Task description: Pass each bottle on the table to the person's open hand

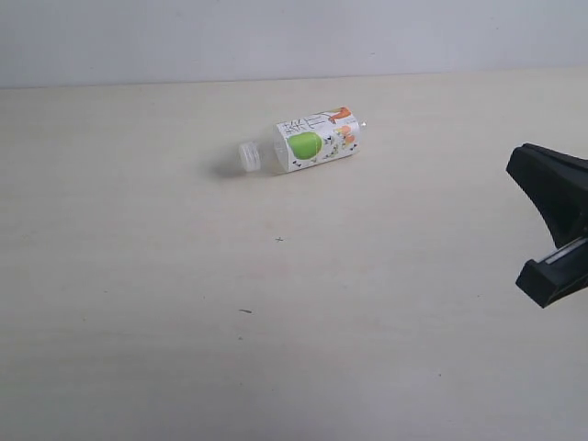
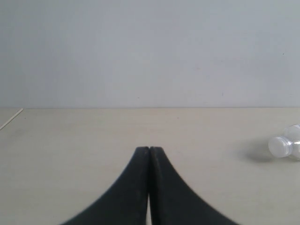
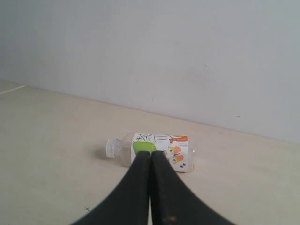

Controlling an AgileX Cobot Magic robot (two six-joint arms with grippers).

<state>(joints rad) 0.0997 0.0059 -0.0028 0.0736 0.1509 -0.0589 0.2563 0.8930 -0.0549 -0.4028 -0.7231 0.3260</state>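
The green-apple bottle [image 1: 312,143] lies on its side on the pale table [image 1: 184,349], toward the far side near the grey wall [image 1: 276,37]. It is a clear plastic bottle, and its white label shows a green apple and some orange fruit. Its whitish cap [image 1: 248,156] points to the left of the exterior view, and its base points right and slightly farther back. Nothing touches it, and a faint shadow lies on the table by the cap end.

Nearer the camera, a couple of tiny dark specks [image 1: 279,240] mark the tabletop.

The right gripper [image 3: 151,153] has its two black fingers pressed flat together with nothing between them. In its wrist view the tips overlap the bottle, but in the exterior view the black gripper sits at the right edge, well apart from it.

The left gripper [image 2: 149,148] is likewise pinched closed and empty — its camera catches only the bottle's cap end at the edge of the picture.
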